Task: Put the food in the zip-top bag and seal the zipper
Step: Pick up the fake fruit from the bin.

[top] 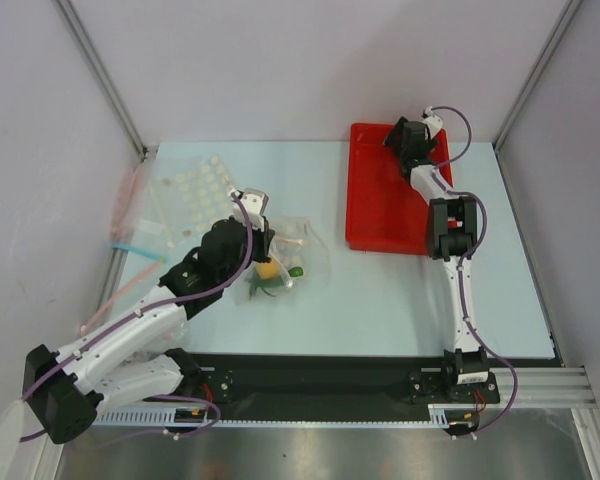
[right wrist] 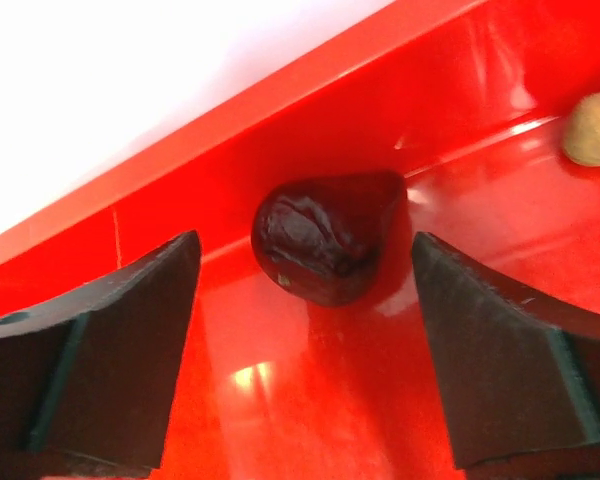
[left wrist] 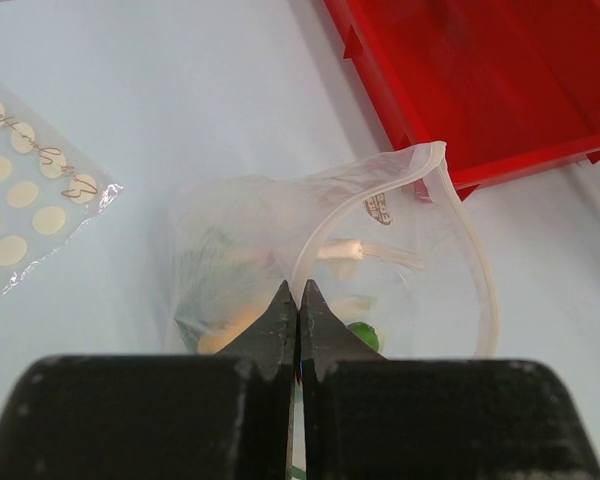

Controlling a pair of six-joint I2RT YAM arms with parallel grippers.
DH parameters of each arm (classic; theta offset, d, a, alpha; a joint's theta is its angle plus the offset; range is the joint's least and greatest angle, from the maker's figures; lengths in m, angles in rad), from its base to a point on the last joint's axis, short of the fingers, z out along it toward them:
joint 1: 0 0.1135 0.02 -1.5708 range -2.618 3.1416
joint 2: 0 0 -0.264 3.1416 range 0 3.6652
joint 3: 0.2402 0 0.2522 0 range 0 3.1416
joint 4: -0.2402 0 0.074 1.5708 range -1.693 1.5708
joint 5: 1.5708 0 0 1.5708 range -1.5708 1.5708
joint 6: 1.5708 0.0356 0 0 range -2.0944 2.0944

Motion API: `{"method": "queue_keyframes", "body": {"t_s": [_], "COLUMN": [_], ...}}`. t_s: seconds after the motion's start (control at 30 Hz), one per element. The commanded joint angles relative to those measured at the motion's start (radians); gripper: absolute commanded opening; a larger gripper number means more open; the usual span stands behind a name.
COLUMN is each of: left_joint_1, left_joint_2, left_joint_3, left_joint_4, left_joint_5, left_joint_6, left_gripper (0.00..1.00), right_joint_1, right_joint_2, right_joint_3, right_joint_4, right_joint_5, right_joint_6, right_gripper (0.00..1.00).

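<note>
Because the maroon ball [right wrist: 325, 235] sits against the red tray's [right wrist: 500, 60] wall between the right gripper's [right wrist: 305, 255] parted jaws, they should close squarely, while the left gripper [left wrist: 298, 300] pinches the zip-top bag's [left wrist: 420, 250] rim.

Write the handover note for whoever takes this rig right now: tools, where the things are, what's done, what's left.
Left tool: shut on the rim of the zip-top bag, whose mouth gapes toward the red tray.
Right tool: open, straddling the dark maroon ball by the tray's wall, not gripping it.
Done: a yellow ball and green pieces are in the bag.
Left: grasp and bag the maroon ball, check the small tan piece also in the tray, then close the zipper, which is unsealed.
</note>
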Motion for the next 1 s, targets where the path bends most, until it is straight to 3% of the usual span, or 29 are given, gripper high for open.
{"method": "queue_keyframes", "body": {"t_s": [0.0, 0.03, 0.1, 0.13, 0.17, 0.33, 0.57, 0.67, 0.8, 0.87, 0.97], "left_joint_1": [0.010, 0.012, 0.013, 0.015, 0.015, 0.016, 0.016, 0.016, 0.016, 0.016, 0.016], "left_joint_2": [-0.006, -0.009, -0.013, -0.014, -0.014, -0.013, -0.006, 0.003, 0.003, 0.000, 0.003], "left_joint_3": [0.006, 0.004, 0.003, 0.001, 0.001, 0.001, -0.002, 0.003, 0.003, 0.003, 0.001], "left_joint_4": [0.039, 0.039, 0.042, 0.044, 0.045, 0.045, 0.050, 0.044, 0.044, 0.042, 0.049], "left_joint_5": [-0.020, -0.021, -0.023, -0.024, -0.024, -0.024, -0.015, -0.007, -0.009, -0.007, 0.000], "left_joint_6": [0.022, 0.022, 0.022, 0.020, 0.020, 0.019, 0.017, 0.014, 0.011, 0.013, 0.013], "left_gripper": [0.00, 0.00, 0.00, 0.00, 0.00, 0.00, 0.00, 0.00, 0.00, 0.00, 0.00], "right_joint_1": [-0.010, -0.009, -0.012, -0.010, -0.010, -0.007, 0.017, 0.037, 0.068, 0.085, 0.123], "right_joint_2": [0.054, 0.062, 0.063, 0.046, 0.034, -0.104, -0.407, -0.539, -0.745, -0.802, -0.932], "right_joint_3": [0.078, 0.081, 0.072, 0.057, 0.031, -0.201, -0.618, -0.727, -1.025, -1.139, -1.287], "right_joint_4": [0.055, 0.061, 0.072, 0.078, 0.110, 0.225, 0.512, 0.546, 0.656, 0.804, 0.837], "right_joint_5": [-0.036, -0.042, -0.056, -0.059, -0.061, -0.078, -0.210, -0.295, -0.401, -0.470, -0.553], "right_joint_6": [0.061, 0.072, 0.089, 0.088, 0.086, 0.086, 0.173, 0.192, 0.239, 0.227, 0.155], "right_gripper": [0.87, 0.84, 0.67, 0.52, 0.46, 0.31, 0.29, 0.28, 0.25, 0.26, 0.25]}}
